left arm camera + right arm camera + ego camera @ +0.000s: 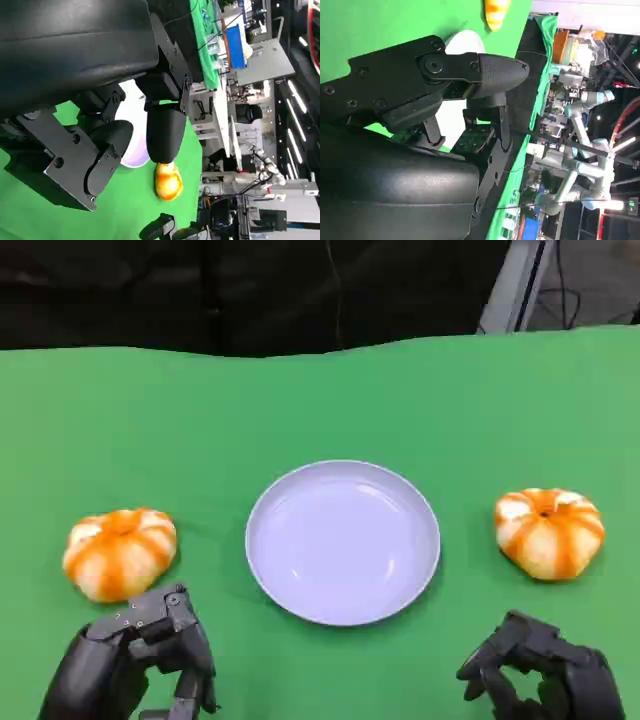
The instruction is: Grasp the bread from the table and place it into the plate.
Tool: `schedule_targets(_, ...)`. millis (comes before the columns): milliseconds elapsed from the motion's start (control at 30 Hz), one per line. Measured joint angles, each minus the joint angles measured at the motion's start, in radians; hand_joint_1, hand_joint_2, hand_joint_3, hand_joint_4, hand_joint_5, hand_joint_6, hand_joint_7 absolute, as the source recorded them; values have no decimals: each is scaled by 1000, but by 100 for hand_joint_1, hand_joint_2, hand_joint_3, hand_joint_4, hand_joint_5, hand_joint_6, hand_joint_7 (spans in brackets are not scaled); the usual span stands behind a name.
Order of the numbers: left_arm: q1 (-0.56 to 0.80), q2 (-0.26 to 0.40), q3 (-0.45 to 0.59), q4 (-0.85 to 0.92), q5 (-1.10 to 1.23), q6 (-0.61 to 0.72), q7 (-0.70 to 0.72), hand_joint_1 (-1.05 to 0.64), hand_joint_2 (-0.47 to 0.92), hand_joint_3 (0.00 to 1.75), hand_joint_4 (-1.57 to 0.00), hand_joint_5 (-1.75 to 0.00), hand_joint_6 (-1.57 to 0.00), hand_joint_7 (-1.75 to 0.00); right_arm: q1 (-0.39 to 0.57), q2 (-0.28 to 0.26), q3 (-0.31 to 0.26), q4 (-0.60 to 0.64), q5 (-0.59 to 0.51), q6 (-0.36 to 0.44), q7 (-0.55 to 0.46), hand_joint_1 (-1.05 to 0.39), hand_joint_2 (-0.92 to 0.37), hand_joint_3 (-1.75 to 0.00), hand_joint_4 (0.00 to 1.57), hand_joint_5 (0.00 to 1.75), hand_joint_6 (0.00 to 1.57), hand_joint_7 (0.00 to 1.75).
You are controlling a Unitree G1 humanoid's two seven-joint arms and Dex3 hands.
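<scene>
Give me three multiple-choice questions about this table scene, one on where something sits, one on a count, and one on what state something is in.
1. Where is the plate?
A. Between the two breads
B. At the table's far edge
C. Under the left hand

2. How many pieces of bread lie on the green table?
A. One
B. Two
C. Three

3. What is in the plate?
A. A bread
B. A hand
C. Nothing

Answers:
1. A, since the left bread and the right bread lie either side of it in the head view.
2. B, as one orange-striped bread sits on each side.
3. C, because its pale inside is bare, and the left hand and right hand stay near the front edge, holding nothing.
</scene>
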Motion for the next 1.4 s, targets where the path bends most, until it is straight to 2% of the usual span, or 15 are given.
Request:
schedule_targets(567,4,0,0,-3,17,8,0,2,35,161,-87,-175,-75,-169,3,1,1,-17,0,16,1,-74,-89,-50,89,151,92,120)
schedule_targets(733,3,0,1,-3,5,9,-3,-1,46,140,-73,-170,-66,-157,5,1,2,-17,-1,16,0,-73,-89,-49,89,150,91,120)
schedule_targets(800,1,1,2,-3,-4,8,-9,-9,61,99,-67,-136,-66,-117,6,1,2,-17,-2,16,0,-73,-89,-49,89,150,91,120)
schedule_targets(833,-1,2,3,-3,-5,7,-11,-10,64,92,-67,-130,-67,-110,6,1,2,-17,-2,16,0,-73,-89,-49,89,150,91,120)
schedule_targets(900,-7,10,10,-3,0,2,-16,-11,74,70,-58,-111,-65,-76,6,2,2,-17,-2,16,0,-73,-89,-49,89,150,91,120)
schedule_targets(933,-8,20,16,-3,11,1,-16,-11,76,66,-57,-109,-65,-70,6,2,2,-17,-2,16,0,-73,-89,-48,89,150,91,119)
schedule_targets(1000,-10,43,30,-3,40,-1,-16,-17,87,43,-51,-96,-63,-45,7,4,2,-17,-1,16,0,-72,-89,-48,89,149,91,118)
schedule_targets(1067,-16,71,43,-3,83,-7,-16,-24,91,31,-50,-81,-63,-27,7,6,3,-17,3,17,1,-73,-89,-47,89,149,92,118)
schedule_targets(1200,-36,115,62,-3,186,-28,9,-35,92,21,-50,-59,-62,-10,7,13,4,-19,2,19,0,-73,-89,-47,89,150,92,118)
schedule_targets(1333,-53,143,71,-3,261,-43,41,-37,92,20,-50,-54,-62,-7,7,16,5,-25,1,25,0,-72,-90,-47,89,151,92,119)
schedule_targets(1400,-59,150,70,-4,307,-47,57,-49,92,20,-43,-48,-54,-3,8,16,5,-30,1,29,0,-71,-89,-47,88,150,91,119)
